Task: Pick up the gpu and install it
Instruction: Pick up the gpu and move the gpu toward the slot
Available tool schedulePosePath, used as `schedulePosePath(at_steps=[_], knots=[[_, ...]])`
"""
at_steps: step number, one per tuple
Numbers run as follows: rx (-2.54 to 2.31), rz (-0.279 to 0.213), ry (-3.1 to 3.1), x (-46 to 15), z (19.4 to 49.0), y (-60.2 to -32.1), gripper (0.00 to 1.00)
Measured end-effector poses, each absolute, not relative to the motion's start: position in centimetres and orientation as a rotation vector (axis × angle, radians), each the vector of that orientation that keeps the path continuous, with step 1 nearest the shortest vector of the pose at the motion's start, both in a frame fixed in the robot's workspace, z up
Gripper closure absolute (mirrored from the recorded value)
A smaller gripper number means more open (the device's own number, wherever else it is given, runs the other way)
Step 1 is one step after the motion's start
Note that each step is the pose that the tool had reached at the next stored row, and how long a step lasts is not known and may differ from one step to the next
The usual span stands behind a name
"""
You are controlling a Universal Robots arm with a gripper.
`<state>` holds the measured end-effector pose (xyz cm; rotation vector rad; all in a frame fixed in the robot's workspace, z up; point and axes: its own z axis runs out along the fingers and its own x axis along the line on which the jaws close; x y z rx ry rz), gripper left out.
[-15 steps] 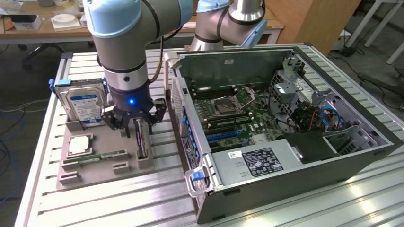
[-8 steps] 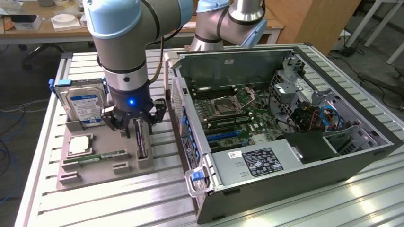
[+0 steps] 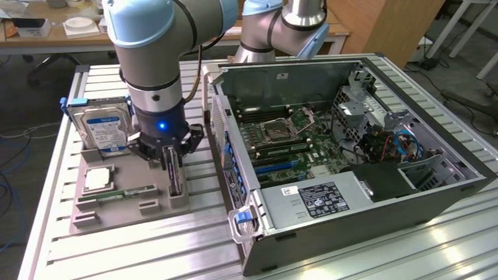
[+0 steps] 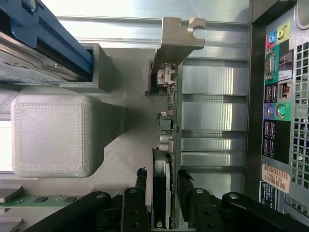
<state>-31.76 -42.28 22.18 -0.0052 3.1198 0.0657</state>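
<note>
The thin dark gpu card with a silver metal bracket stands on edge in the grey plastic holder tray on the slatted metal bench, beside the open black computer case. It is not yet lifted or installed. The black gripper straddles it, jaws apart, just off either face. The writing on the case's white label and orange sticker is too small to read.

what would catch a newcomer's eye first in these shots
The big grey and light-blue robot arm reaches down at the exterior view's left, its black gripper open astride the thin dark gpu card standing on edge in a grey tray. To that view's right lies the open black computer case.
</note>
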Motion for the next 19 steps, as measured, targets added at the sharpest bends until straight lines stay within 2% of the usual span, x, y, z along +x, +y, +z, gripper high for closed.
schedulePosePath(at_steps=[1,9,11,12,19], knots=[[-0.005,0.066,3.120,-31.77,22.17,-42.28,0.61],[-0.005,0.066,3.118,-31.88,22.13,-42.28,0.61],[-0.005,0.066,3.118,-31.88,22.12,-42.28,0.63],[-0.005,0.066,3.118,-31.88,22.11,-42.28,0.69],[-0.005,0.066,3.118,-31.88,22.08,-42.28,0.73]])
